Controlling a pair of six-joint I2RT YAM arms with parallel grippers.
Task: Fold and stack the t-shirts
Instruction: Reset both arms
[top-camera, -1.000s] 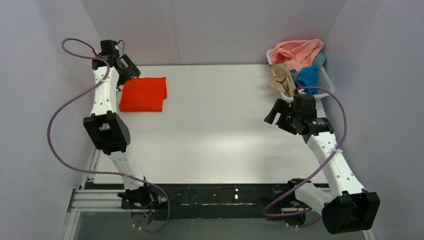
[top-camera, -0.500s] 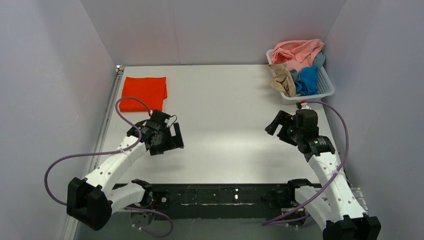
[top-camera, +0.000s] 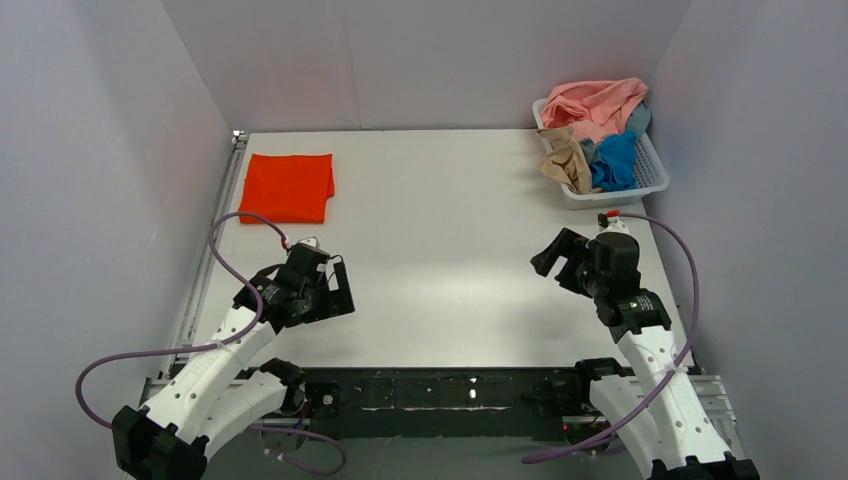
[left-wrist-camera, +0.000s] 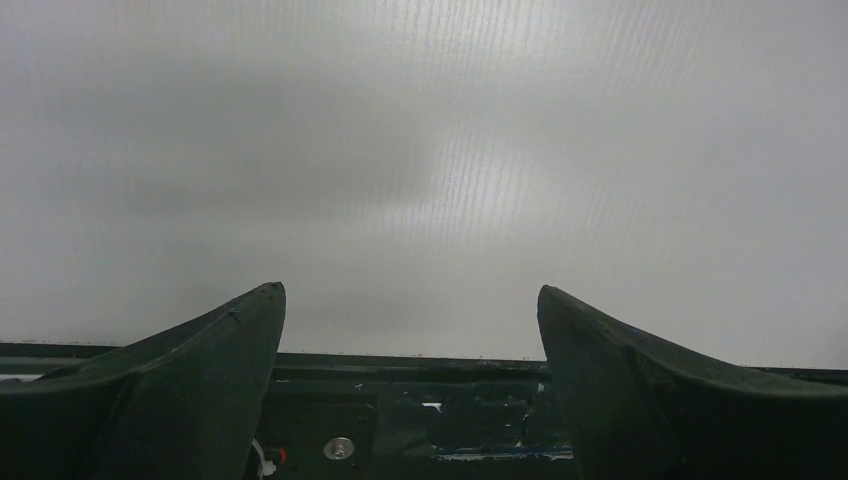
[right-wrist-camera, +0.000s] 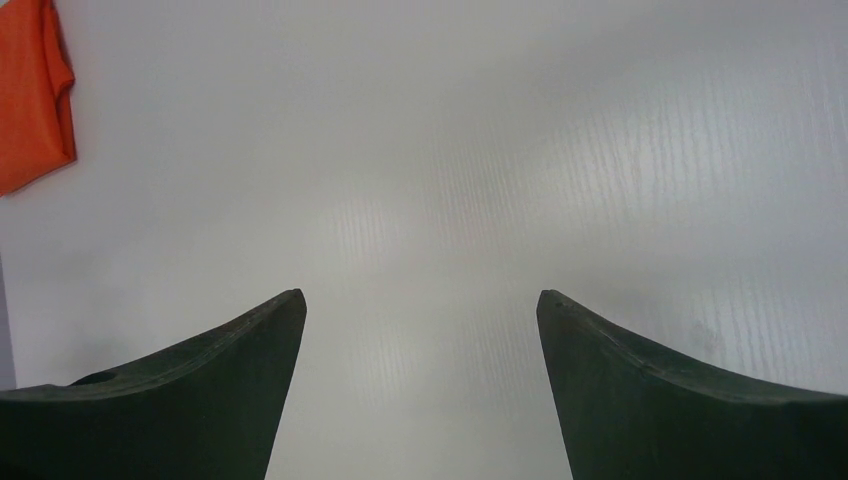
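The folded orange shirt (top-camera: 288, 187) is seen at the far left of the table (top-camera: 450, 220), well apart from both arms. The left gripper (top-camera: 330, 293) is held spread and empty near the front edge. The right gripper (top-camera: 556, 262) is likewise spread and empty, aimed toward the middle. A pink shirt (top-camera: 597, 103), tan shirt (top-camera: 565, 160) and blue shirt (top-camera: 615, 158) are heaped in the basket (top-camera: 655, 165) at the far right, beyond and behind those fingers. The right arm is judged nearer.

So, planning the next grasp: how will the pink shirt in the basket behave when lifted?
Likely floppy: the pink shirt lies crumpled, spilling over the basket rim. It will probably unfold and dangle. It might snag the blue shirt beside it.
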